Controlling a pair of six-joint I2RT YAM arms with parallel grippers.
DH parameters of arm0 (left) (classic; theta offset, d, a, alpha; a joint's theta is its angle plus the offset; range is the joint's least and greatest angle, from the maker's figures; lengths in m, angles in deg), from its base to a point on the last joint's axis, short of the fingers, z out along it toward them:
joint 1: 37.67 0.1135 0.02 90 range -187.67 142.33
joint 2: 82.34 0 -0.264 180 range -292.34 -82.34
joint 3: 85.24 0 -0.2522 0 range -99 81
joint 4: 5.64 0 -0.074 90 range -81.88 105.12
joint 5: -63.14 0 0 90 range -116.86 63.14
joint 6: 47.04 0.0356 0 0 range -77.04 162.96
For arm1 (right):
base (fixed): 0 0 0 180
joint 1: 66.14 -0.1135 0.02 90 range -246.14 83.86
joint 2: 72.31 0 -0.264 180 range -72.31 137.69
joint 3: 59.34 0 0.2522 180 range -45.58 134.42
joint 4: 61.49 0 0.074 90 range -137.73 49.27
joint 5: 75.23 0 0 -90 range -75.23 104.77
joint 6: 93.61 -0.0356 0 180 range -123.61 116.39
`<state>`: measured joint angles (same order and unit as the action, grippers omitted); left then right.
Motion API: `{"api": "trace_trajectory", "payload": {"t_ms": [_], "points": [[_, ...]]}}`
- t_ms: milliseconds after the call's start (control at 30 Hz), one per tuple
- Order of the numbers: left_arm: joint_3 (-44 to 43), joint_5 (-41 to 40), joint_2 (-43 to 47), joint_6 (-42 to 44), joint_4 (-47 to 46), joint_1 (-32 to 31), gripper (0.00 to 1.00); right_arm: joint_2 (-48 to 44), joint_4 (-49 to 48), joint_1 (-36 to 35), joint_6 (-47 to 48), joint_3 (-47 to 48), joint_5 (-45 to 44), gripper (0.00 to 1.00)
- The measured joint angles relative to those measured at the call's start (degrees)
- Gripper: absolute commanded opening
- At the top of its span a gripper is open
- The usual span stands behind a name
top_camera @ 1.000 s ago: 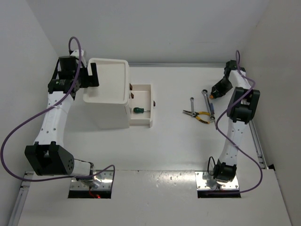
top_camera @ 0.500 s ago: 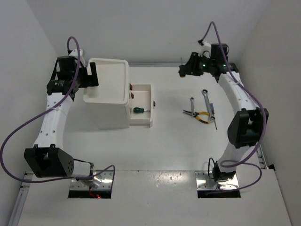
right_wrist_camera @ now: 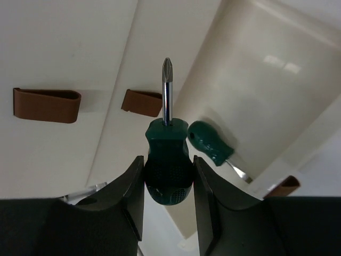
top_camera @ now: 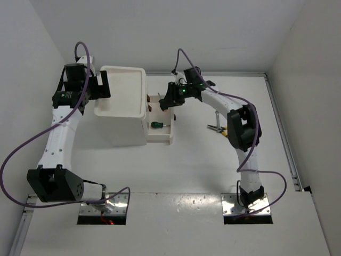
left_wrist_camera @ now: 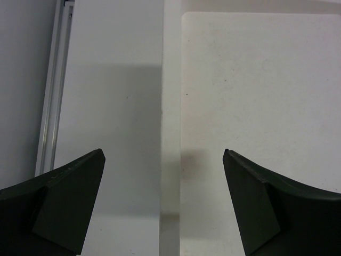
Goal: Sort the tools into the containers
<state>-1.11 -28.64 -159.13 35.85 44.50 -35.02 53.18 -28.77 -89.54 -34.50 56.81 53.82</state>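
My right gripper (right_wrist_camera: 168,160) is shut on a green-handled screwdriver (right_wrist_camera: 168,173) whose shaft points away from me. It hangs over the pulled-out drawer (right_wrist_camera: 261,101) of the white drawer unit (top_camera: 125,125); from above, this gripper (top_camera: 170,100) is at the drawer's far end. A second green-handled screwdriver (right_wrist_camera: 209,142) lies inside that drawer (top_camera: 160,131). My left gripper (left_wrist_camera: 162,153) is open and straddles the left rim of the unit's tray top (left_wrist_camera: 256,80), with nothing between its fingers. In the top view it (top_camera: 100,87) sits at the unit's left side.
Yellow-handled pliers (top_camera: 214,127) and a silver wrench (top_camera: 217,114) lie on the table right of the drawer, partly hidden by my right arm. Brown knobs (right_wrist_camera: 47,104) mark the shut drawer fronts. Side walls close in the table.
My right arm has swung left from the tools at the right to above the open drawer, carrying the screwdriver. The left arm has not moved.
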Motion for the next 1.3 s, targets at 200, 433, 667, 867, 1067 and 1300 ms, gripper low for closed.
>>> {"api": "trace_trajectory", "payload": {"t_ms": [200, 433, 667, 867, 1067, 1300], "points": [[0.0, -0.66, 0.0, -0.02, 0.15, 0.0, 1.0, 0.81, -0.15, -1.97, -1.44, 0.0, -0.31, 0.49], [0.0, -0.83, -0.37, -0.02, 0.17, 0.0, 1.0, 1.14, 0.66, -1.88, -1.79, 1.86, -4.11, 0.63], [-0.13, -0.63, -2.29, -0.04, 0.24, 0.0, 1.0, -0.9, 2.32, -0.55, 0.11, 4.0, -7.58, 0.63], [-0.15, -0.26, -2.8, 0.0, 0.26, 0.0, 0.83, -8.5, 3.1, 6.14, 2.89, -2.1, -10.36, 0.53], [-0.15, 0.5, -2.93, 0.48, 0.31, 0.0, 0.61, -9.9, 4.42, 10.47, 6.23, -10.45, -14.01, 0.52], [-0.15, 1.92, -3.78, 1.33, 0.79, 0.0, 0.4, -4.83, 8.92, 8.09, 10.03, -11.26, -17.25, 0.49]]}}
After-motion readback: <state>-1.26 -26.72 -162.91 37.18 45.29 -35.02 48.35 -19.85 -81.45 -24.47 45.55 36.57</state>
